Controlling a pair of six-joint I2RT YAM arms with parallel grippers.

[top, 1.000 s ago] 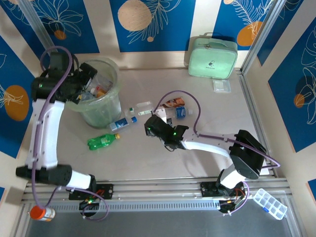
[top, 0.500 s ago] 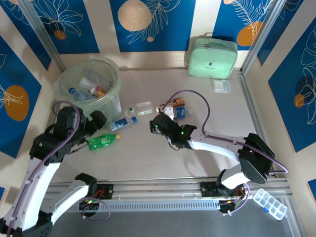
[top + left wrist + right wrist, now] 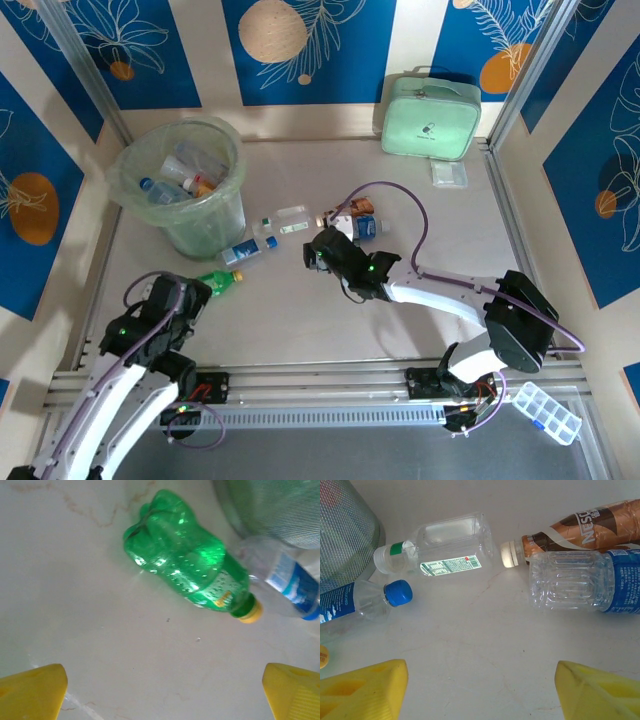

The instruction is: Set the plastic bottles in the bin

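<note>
Bright, even light falls on the tabletop (image 3: 300, 320) from above, and shadows are short and soft. In the left wrist view the green bottle (image 3: 187, 575) sparkles with small white highlights. That picture is slightly soft, and the yellow fingertips (image 3: 30, 692) of the left gripper (image 3: 164, 685) are out of focus. The right wrist view is sharper: the label on the clear square bottle (image 3: 445, 547) shows crisply, with mild glare on the brown bottle (image 3: 590, 527).
</note>
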